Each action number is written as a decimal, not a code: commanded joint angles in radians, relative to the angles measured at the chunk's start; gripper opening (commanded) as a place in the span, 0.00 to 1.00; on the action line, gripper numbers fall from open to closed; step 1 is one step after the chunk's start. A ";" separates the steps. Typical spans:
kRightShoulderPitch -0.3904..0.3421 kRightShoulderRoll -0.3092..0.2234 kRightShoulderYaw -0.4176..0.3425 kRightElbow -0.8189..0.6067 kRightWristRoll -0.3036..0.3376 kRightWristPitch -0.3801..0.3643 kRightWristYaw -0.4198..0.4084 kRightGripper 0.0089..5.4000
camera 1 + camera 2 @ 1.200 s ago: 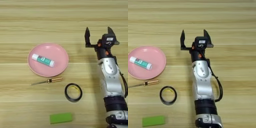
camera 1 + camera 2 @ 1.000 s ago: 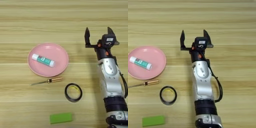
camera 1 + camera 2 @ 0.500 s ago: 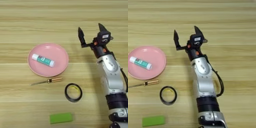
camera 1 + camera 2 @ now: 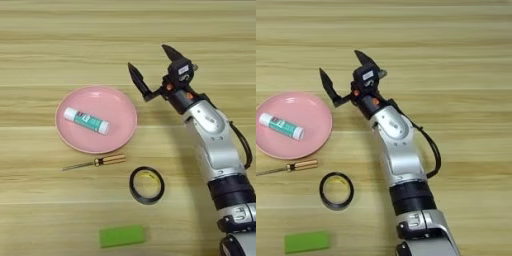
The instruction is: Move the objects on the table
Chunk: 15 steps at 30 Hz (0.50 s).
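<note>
Right gripper (image 4: 150,67) spread wide and empty, now just beyond the upper right rim of the pink plate (image 4: 122,135).

You see the two black fingers (image 4: 137,80) standing well apart, clamped on nothing, above the bare wooden table (image 4: 60,45). Compared with the earlier frames, the silver forearm (image 4: 215,140) has swung toward the robot's left, carrying the gripper from well right of the plate to a position near it; the fingers remain apart as before. Nothing else has shifted. The white glue-stick tube (image 4: 86,120) with its teal label lies slanted inside the plate. The black tape ring (image 4: 146,185) lies flat on the table below the plate, right of the amber-handled screwdriver (image 4: 95,162). The flat green block (image 4: 121,235) lies nearest you, below the ring.
</note>
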 commanded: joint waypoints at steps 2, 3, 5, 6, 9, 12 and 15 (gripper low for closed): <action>-0.085 -0.010 0.028 -0.032 -0.012 0.010 0.026 1.00; -0.086 -0.009 0.036 -0.029 -0.019 0.014 0.031 1.00; -0.087 -0.010 0.052 -0.022 -0.031 0.022 0.040 1.00; -0.087 -0.009 0.058 -0.021 -0.033 0.027 0.046 1.00; -0.088 -0.008 0.071 -0.020 -0.039 0.036 0.063 1.00; -0.092 -0.008 0.081 -0.015 -0.039 0.048 0.079 1.00; -0.097 -0.006 0.087 -0.012 -0.043 0.058 0.088 1.00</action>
